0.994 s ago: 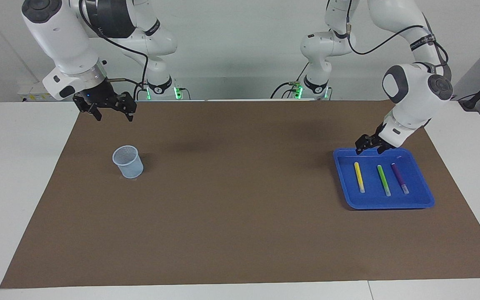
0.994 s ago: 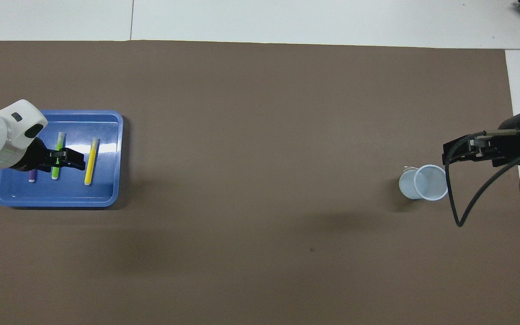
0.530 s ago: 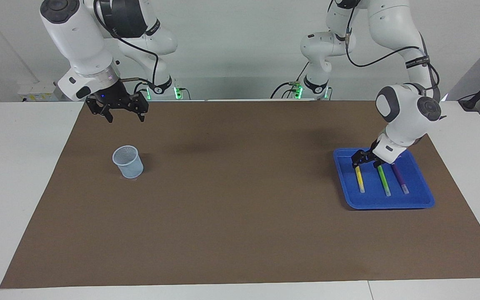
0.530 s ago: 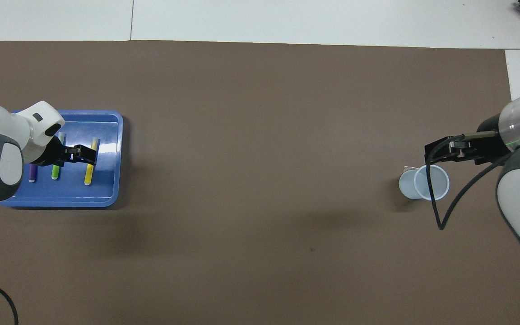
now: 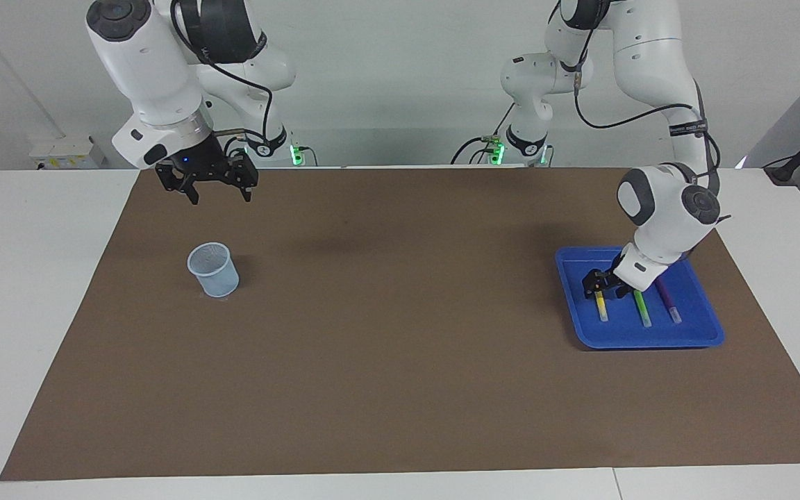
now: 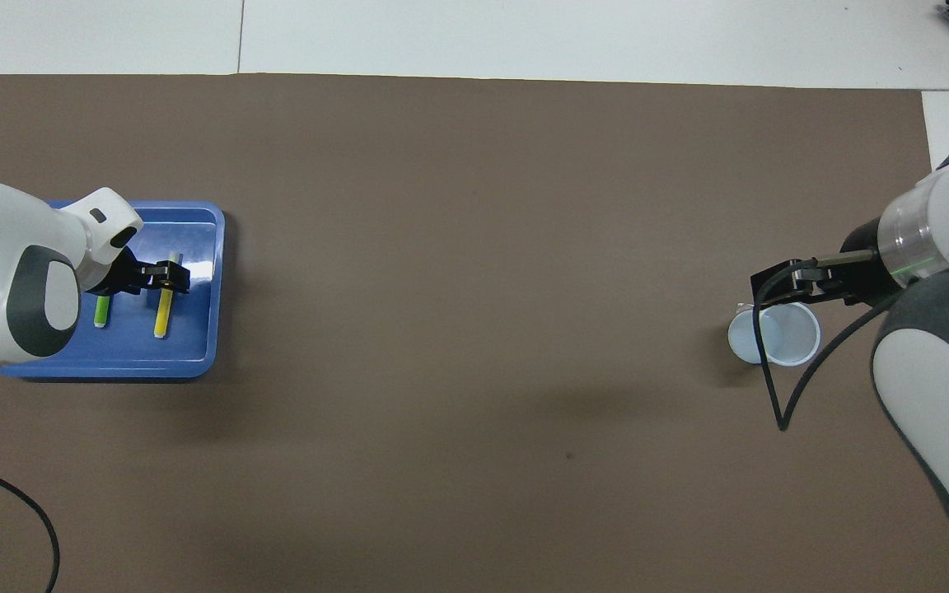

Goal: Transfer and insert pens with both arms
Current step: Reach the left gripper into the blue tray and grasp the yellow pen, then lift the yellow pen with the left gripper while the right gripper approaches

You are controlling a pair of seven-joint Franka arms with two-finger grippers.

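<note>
Three pens lie side by side in a blue tray [image 5: 650,338] [image 6: 194,350] at the left arm's end of the table: yellow [image 5: 602,307] [image 6: 161,317], green [image 5: 642,310] [image 6: 101,311] and purple [image 5: 669,304]. In the overhead view the left arm hides the purple one. My left gripper [image 5: 598,286] [image 6: 166,277] is down in the tray, open, with a finger on each side of the yellow pen near its middle. My right gripper [image 5: 212,189] [image 6: 779,282] hangs open in the air, over the mat beside the cup, with nothing in it.
A pale blue cup [image 5: 213,269] [image 6: 774,335] stands upright on the brown mat [image 5: 400,347] toward the right arm's end. A black cable [image 6: 779,395] loops down from the right arm over the cup in the overhead view. Two small arms with green-lit bases [image 5: 271,149] stand at the table's edge.
My left gripper has come down into the tray onto the yellow pen and its fingers have narrowed. My right arm has drifted toward the table's middle, near the cup.
</note>
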